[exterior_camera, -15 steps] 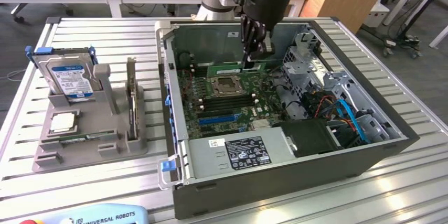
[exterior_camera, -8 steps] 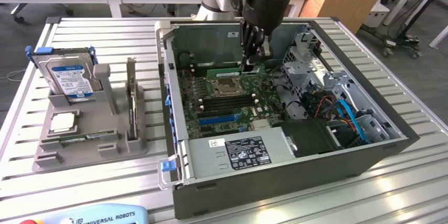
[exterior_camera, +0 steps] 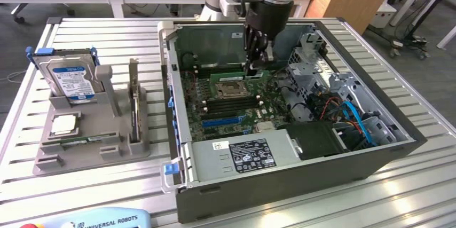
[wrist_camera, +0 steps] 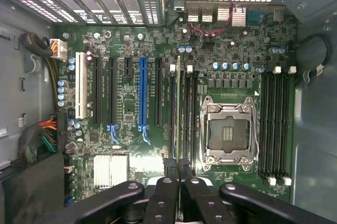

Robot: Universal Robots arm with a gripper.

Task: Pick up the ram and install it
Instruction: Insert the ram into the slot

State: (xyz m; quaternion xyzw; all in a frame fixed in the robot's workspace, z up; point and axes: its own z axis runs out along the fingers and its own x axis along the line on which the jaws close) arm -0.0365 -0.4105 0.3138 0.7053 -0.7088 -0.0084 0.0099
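Tabletop (exterior_camera: 85,185) of ribbed silver metal lies nearest. At the exterior view's left it carries a grey plastic holder (exterior_camera: 42,158), with a square silver processor chip (exterior_camera: 63,125) lying in it and a silver-and-blue hard drive (exterior_camera: 71,78) standing behind. Beside the holder sits the open dark grey computer case (exterior_camera: 285,185), its green motherboard (exterior_camera: 213,116) exposed.

Deeper in, just past the silver processor socket (exterior_camera: 229,90), the black end effector (exterior_camera: 258,68) reaches down into the case. Its fingers are drawn narrow onto the ram (exterior_camera: 235,71), a long, thin green circuit-board stick. In the wrist view the ram (wrist_camera: 180,119) shows edge-on, running away from the closed end effector (wrist_camera: 178,167) among the black memory slots just beside the socket. It looks lined up with one slot, though I cannot tell whether it is seated.

The stick is likely light and stiff along its length, yet fragile: hard squeezing or twisting would harm its chips and contacts. The soundest hold is on the bare top edge near mid-length, with the flat faces between the pads, as appears to be the case here. That way any push goes straight down and evenly.
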